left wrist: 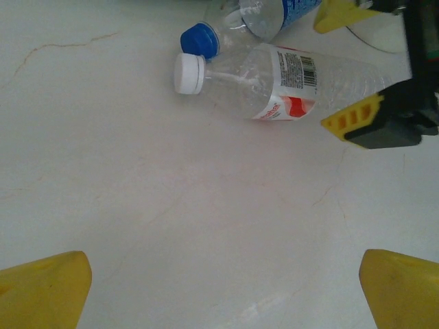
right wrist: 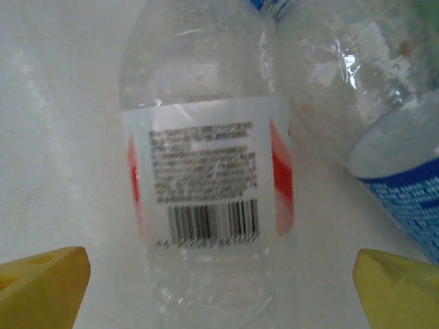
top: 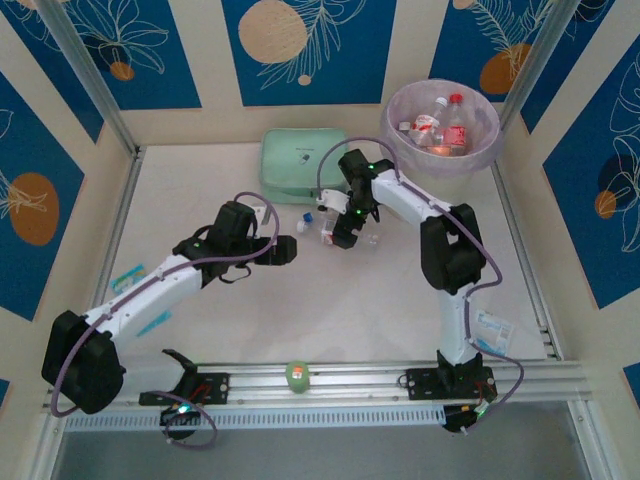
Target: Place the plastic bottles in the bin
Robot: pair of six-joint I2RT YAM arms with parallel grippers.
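The bin (top: 488,148) holds several bottles (top: 441,128). Right gripper (top: 342,234), jaws wide, straddles a red-labelled bottle (right wrist: 206,192) lying on the table (top: 300,325); left gripper (left wrist: 223,288) hovers nearby, wide and empty.

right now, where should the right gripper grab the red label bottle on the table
Grip the red label bottle across its straight labelled middle, from above: it lies on its side, the open right gripper straddles it, and the blue label bottle crowds its neck end.

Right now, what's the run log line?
left gripper: open, over white table | right gripper: open, straddling lying clear red-labelled plastic bottle | round whitish bin: some bottles inside
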